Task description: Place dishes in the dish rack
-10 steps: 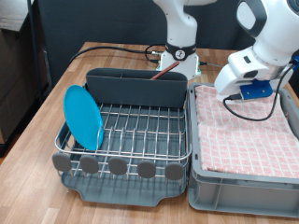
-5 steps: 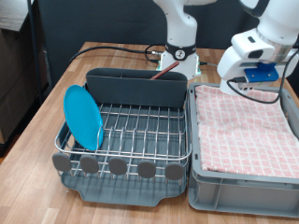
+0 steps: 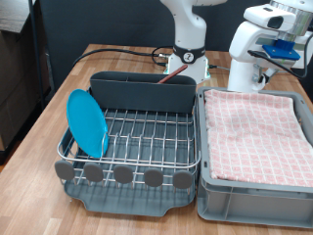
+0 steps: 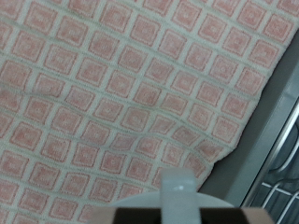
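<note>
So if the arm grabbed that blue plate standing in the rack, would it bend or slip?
The light-blue plate looks rigid, so probably no bending. Its glossy surface may be slippery. Standing on edge between the dish rack wires, a nudge could tip it.

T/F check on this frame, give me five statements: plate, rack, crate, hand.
1. The light-blue plate stands on edge in the dish rack. True.
2. The plate sits at the end of the rack nearest the crate. False: it is at the exterior view's left end, and the grey crate is on the right.
3. The pink checkered cloth lines the crate. True.
4. The hand holds a white cup. True: the cup shows in both views, and its handle is between the fingers.
5. The hand is down among the rack wires. False: it is raised at the exterior view's top right, above the far end of the crate.
</note>
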